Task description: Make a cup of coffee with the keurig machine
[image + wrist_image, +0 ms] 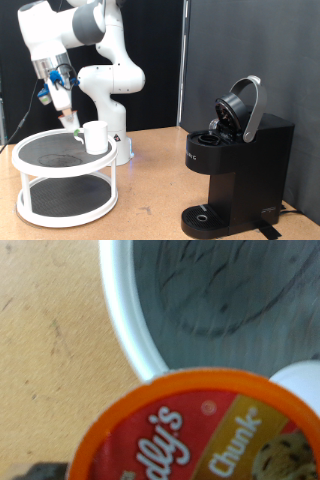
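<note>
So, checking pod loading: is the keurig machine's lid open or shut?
Open: the keurig machine has its lid tilted up and back, exposing the brew head.

The keurig machine [238,165] looks like black plastic, partly glossy. The cup [96,137] is smooth white; the table [150,185] looks like matt wood.

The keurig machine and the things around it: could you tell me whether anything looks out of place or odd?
Nothing stands out. The keurig machine stands upright with its lid raised, and the cup sits upright on the white rack, below the gripper.
</note>
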`<action>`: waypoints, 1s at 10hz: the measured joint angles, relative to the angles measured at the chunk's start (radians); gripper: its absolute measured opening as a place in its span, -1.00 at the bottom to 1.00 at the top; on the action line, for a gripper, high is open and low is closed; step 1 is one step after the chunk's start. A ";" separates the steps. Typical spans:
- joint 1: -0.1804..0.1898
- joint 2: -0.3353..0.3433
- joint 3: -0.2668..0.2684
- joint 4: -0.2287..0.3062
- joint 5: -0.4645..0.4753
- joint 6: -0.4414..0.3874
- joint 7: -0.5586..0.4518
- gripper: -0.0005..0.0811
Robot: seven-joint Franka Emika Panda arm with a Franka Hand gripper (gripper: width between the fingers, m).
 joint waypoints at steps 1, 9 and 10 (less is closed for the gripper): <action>0.010 0.000 0.024 0.014 0.011 -0.002 0.044 -0.01; 0.020 0.011 0.070 0.041 0.093 -0.013 0.121 -0.01; 0.028 0.011 0.072 0.049 0.119 -0.016 0.121 -0.01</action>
